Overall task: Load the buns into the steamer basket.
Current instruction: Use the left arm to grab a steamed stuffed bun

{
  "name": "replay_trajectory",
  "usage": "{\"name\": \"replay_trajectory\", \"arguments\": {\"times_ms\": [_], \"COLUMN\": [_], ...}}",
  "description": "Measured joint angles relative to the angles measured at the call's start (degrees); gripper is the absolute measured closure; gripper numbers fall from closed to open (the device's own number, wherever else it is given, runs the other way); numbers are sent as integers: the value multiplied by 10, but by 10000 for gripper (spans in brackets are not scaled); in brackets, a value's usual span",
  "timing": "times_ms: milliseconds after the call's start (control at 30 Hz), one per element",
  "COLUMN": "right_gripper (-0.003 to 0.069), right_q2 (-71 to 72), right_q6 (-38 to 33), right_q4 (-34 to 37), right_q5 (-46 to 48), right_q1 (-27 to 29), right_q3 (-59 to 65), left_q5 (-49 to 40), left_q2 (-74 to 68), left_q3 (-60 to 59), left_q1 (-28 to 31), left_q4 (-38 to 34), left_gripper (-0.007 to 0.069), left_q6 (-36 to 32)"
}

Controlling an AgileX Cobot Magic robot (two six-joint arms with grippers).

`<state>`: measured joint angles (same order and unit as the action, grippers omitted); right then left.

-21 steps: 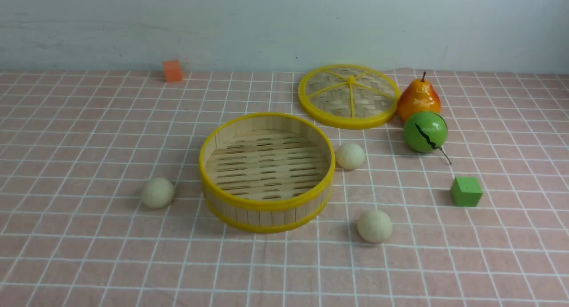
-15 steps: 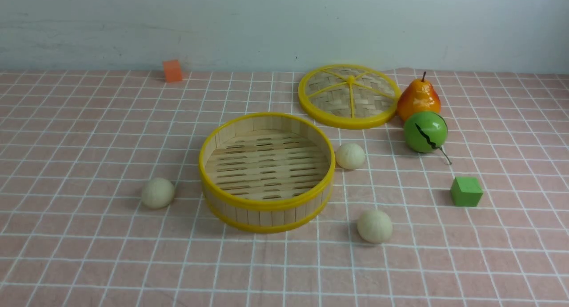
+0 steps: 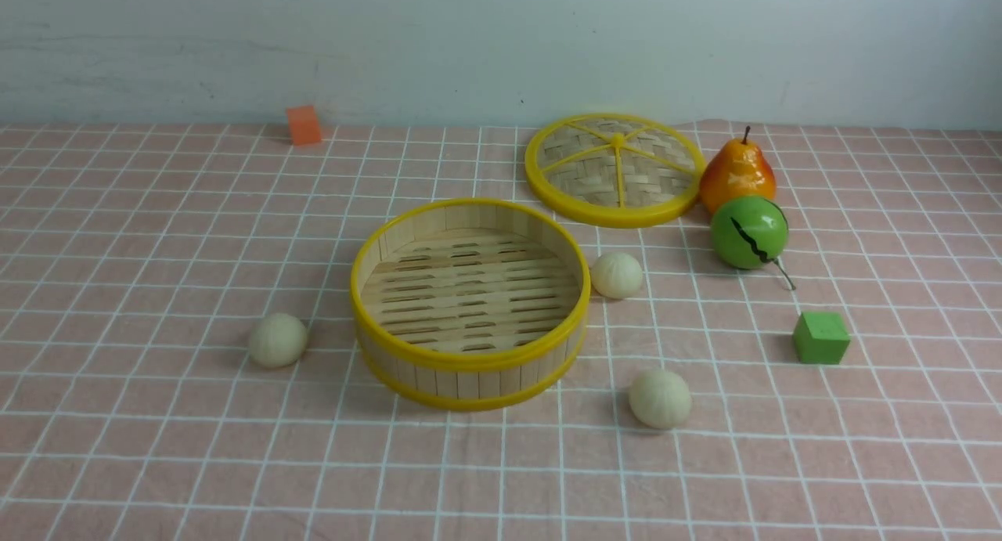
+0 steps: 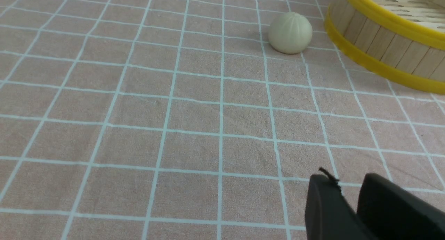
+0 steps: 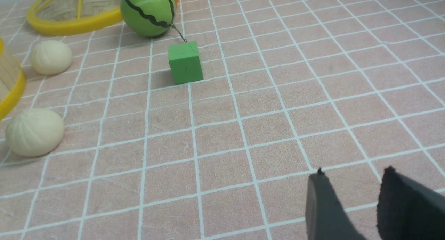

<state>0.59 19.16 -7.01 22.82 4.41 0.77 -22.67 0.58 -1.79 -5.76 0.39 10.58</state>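
Left gripper [image 4: 349, 184] and right gripper [image 5: 354, 175] hang parted, empty; buns [image 3: 277, 340] look light, soft, roll-prone, so pinch gently across the middle.

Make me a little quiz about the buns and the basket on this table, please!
1. How many buns lie outside the steamer basket?
2. True or false: the lid is on the steamer basket.
3. Which fruit sits nearest the green cube?
Key: 1. Three: the left bun, the back bun and the front bun. 2. False; it lies apart, farther back. 3. The green fruit.
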Motion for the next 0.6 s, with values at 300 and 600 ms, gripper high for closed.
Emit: {"name": "replay_trajectory", "arguments": {"times_ms": [300, 600], "right_gripper": [420, 420], "right_q2": [0, 0], "right_q6": [0, 0], "right_q4": [-2, -17], "right_q5": [0, -12], "right_q1": [0, 0], "right_q3": [0, 1], "left_q5": [0, 9], "left_q2": [0, 0], "left_q3": [0, 0], "left_q1": [0, 0], "left_q4": [0, -4], "left_gripper": [480, 470], "left_q6": [0, 0]}}
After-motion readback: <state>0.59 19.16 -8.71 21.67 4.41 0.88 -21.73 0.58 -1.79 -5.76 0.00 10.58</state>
